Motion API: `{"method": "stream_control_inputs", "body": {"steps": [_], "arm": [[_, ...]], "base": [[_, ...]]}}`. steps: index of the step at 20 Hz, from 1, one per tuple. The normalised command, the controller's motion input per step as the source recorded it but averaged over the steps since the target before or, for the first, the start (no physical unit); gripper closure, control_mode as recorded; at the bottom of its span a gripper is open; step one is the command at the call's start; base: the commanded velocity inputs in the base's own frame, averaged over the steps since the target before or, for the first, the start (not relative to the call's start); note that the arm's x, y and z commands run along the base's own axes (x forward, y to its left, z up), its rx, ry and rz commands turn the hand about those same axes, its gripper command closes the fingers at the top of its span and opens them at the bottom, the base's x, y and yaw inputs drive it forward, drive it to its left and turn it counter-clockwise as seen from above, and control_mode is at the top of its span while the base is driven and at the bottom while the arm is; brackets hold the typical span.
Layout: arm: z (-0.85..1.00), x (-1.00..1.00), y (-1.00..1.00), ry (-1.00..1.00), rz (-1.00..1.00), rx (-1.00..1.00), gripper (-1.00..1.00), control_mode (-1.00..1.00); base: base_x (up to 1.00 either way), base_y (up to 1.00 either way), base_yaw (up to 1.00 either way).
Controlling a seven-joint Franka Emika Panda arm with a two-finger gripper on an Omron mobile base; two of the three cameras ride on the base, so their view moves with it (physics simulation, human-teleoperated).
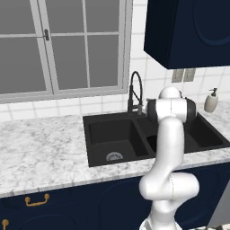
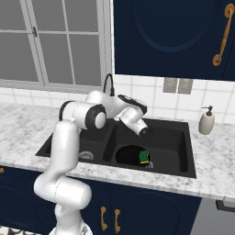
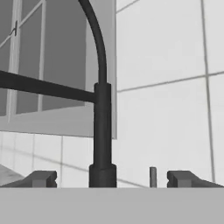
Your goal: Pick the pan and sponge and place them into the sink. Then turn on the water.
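Note:
The black double-basin sink is set in the marble counter. In its right basin lies the round black pan, and the green and yellow sponge rests on the pan's right side. My gripper is open and empty at the back of the sink, by the faucet. In the hand view my gripper faces the black faucet at close range, with the faucet's column between the two spread fingertips. The faucet arches up behind the sink. The water is out of view.
A beige soap dispenser stands on the counter right of the sink. A dark wall cabinet hangs above the right basin and a window sits behind the counter. A black bar juts sideways from the faucet.

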Motion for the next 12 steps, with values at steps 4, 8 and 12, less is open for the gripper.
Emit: {"method": "stream_control_inputs", "body": {"steps": [4, 8, 12], "arm": [[-0.08, 0.43, 0.0, 0.01, 0.02, 0.03, -1.0, -1.0], [-0.07, 0.4, 0.02, 0.01, 0.0, 0.0, -1.0, -1.0], [-0.12, 0.35, 0.1, 0.03, 0.0, 0.0, -1.0, -1.0]], "base": [[0.0, 0.0, 0.0], [0.0, 0.0, 0.0], [0.0, 0.0, 0.0]]}}
